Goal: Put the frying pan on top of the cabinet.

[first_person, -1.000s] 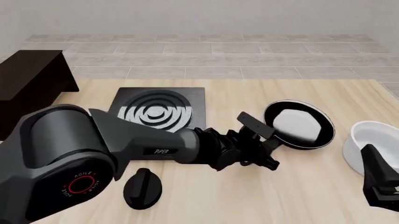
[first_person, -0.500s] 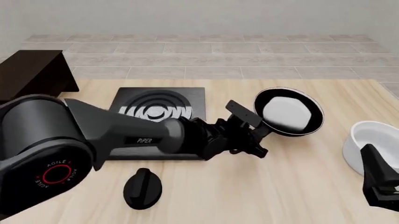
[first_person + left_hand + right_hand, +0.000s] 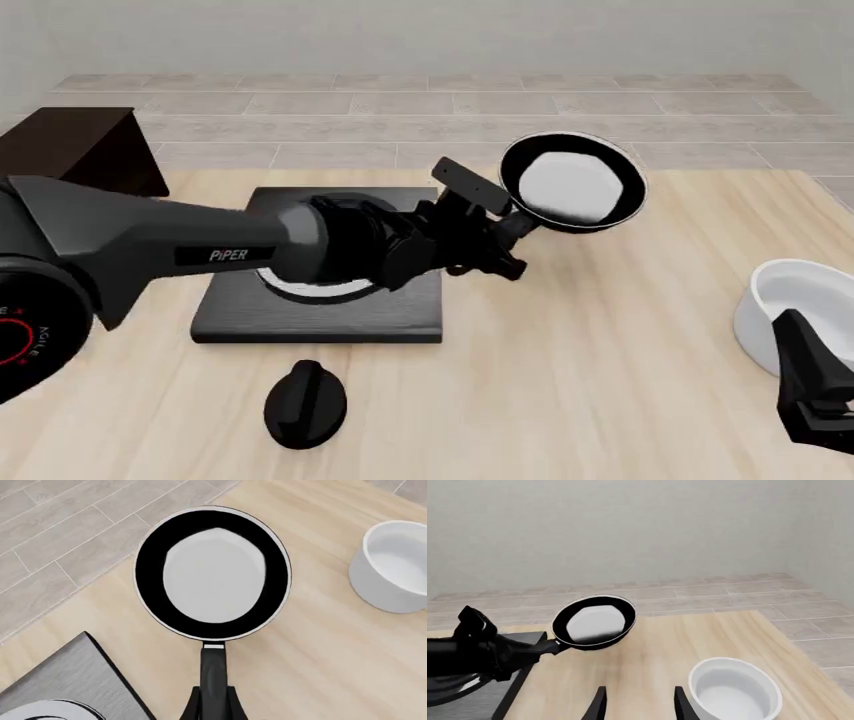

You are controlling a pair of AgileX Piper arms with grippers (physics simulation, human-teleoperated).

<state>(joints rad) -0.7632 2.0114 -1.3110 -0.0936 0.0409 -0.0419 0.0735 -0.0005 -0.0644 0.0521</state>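
The frying pan (image 3: 574, 183), black with a glossy whitish inside, hangs in the air above the table's far middle. My left gripper (image 3: 507, 238) is shut on its short black handle. In the left wrist view the pan (image 3: 213, 575) fills the middle, and its handle runs down between my gripper's fingers (image 3: 213, 707). The pan also shows in the right wrist view (image 3: 595, 622). The dark brown cabinet (image 3: 74, 150) stands at the far left, well apart from the pan. My right gripper (image 3: 637, 707) is open and empty, low at the right (image 3: 814, 395).
The black stove plate (image 3: 334, 312) with rings lies under my left arm. A black knob (image 3: 307, 400) lies in front of it. A white bowl (image 3: 787, 310) stands at the right edge, beside my right gripper. A tiled floor lies beyond the table's far edge.
My left gripper has lifted the pan off the table and carried it up, back and to the left. The left arm has swung over the stove plate. The right arm has not moved.
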